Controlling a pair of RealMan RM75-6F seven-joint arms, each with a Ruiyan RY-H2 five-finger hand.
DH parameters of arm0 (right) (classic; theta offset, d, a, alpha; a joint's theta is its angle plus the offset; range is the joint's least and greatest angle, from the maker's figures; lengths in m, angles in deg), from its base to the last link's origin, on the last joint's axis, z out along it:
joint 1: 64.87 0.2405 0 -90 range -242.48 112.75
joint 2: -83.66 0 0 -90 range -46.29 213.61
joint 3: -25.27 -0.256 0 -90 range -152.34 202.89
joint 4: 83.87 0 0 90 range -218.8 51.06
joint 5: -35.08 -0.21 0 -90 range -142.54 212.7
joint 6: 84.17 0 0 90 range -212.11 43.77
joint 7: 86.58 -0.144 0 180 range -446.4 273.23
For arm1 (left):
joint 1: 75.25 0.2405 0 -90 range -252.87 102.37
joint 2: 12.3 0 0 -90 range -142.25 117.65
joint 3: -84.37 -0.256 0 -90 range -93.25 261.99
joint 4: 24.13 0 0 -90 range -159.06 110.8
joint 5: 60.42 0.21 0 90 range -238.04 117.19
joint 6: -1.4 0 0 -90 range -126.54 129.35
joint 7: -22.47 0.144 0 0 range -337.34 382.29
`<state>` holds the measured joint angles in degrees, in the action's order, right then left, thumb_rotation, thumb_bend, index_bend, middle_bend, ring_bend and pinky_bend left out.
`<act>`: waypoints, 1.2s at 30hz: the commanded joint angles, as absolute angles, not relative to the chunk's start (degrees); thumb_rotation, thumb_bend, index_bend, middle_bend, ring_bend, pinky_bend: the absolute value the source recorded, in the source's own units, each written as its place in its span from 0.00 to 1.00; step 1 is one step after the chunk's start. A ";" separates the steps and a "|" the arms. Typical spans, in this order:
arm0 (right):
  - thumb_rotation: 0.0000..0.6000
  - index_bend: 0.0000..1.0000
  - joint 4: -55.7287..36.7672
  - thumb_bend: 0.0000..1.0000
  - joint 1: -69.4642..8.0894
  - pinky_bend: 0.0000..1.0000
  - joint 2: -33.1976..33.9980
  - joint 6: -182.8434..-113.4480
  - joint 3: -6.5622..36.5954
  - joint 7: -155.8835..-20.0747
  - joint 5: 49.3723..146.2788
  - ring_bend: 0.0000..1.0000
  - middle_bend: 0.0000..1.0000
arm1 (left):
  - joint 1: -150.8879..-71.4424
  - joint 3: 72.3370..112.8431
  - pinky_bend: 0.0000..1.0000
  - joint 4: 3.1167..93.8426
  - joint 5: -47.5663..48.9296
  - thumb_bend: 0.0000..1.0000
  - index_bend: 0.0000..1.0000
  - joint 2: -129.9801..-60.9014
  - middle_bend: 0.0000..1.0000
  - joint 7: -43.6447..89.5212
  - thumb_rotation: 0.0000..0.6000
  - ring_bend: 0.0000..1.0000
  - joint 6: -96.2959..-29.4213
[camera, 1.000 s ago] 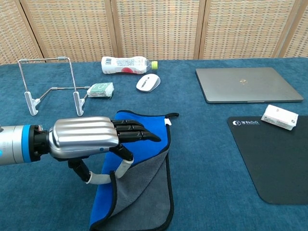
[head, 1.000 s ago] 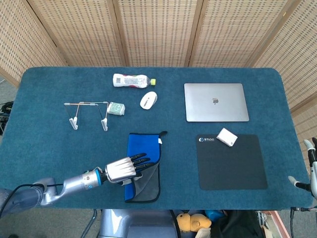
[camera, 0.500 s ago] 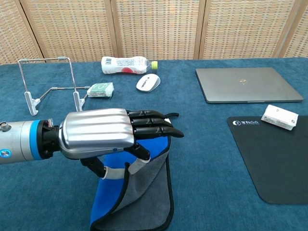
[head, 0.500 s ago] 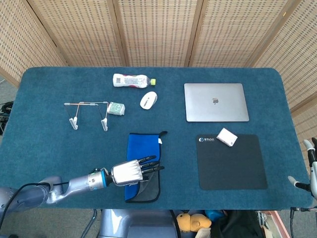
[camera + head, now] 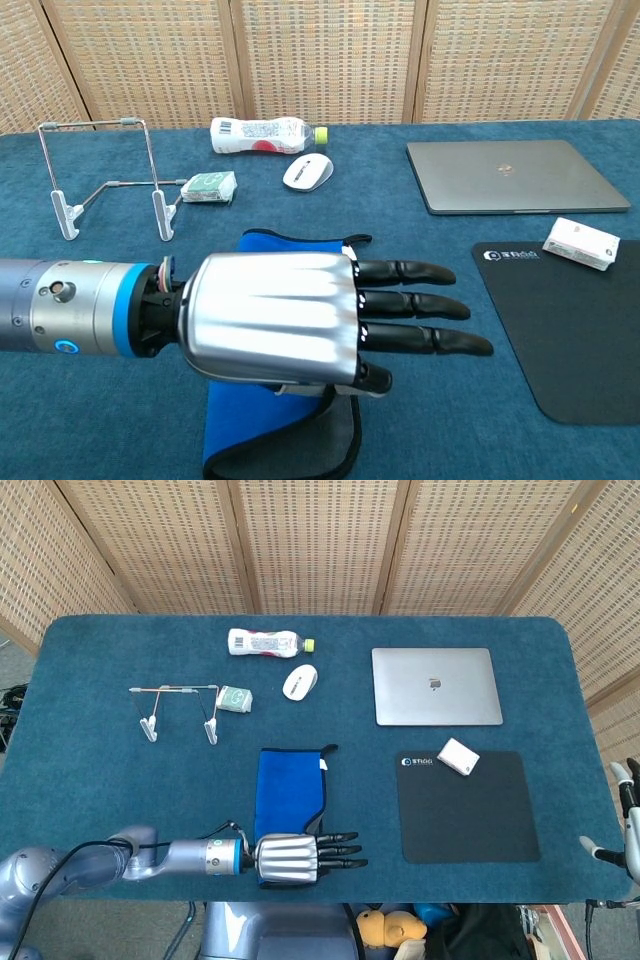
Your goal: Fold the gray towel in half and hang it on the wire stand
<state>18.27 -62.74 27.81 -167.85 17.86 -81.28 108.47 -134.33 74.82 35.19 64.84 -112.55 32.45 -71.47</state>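
Note:
The towel (image 5: pixel 290 785) lies lengthwise on the table with its blue side up; in the chest view the towel (image 5: pixel 285 246) shows above and below my hand. My left hand (image 5: pixel 300 857) hovers palm down over the towel's near end, three fingers straight, apart and pointing right past the cloth's edge. The left hand (image 5: pixel 300 320) fills the chest view and hides part of the grey flap; I see no cloth between thumb and fingers. The wire stand (image 5: pixel 180 708) stands upright at the far left, also seen as the wire stand (image 5: pixel 100 180). My right hand (image 5: pixel 625 815) shows only as a sliver off the table's right edge.
A lying bottle (image 5: pixel 265 642), a white mouse (image 5: pixel 300 681) and a small green packet (image 5: pixel 235 698) sit near the stand. A shut laptop (image 5: pixel 436 685) lies at the far right, with a black mouse pad (image 5: pixel 468 810) and a white box (image 5: pixel 458 756) in front of it.
My left hand has slid toward the table's near edge and turned so three of its fingers point right and lie straight. The grey flap that showed beside it is now partly covered.

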 commanded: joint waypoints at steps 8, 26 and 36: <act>1.00 0.00 18.10 0.00 -62.74 0.00 28.06 -167.50 17.91 -81.92 108.43 0.00 0.00 | -136.52 74.23 0.00 31.73 66.60 0.40 0.43 -115.69 0.00 34.97 1.00 0.00 -70.08; 1.00 0.00 17.97 0.00 -62.67 0.00 28.11 -167.14 18.02 -81.96 108.25 0.00 0.00 | -134.54 75.82 0.00 30.31 60.61 0.27 0.00 -117.38 0.00 29.74 1.00 0.00 -74.50; 1.00 0.00 18.32 0.00 -62.65 0.00 27.96 -167.20 18.36 -81.33 108.80 0.00 0.00 | -132.27 85.06 0.00 42.26 39.57 0.27 0.03 -107.74 0.00 29.62 1.00 0.00 -59.48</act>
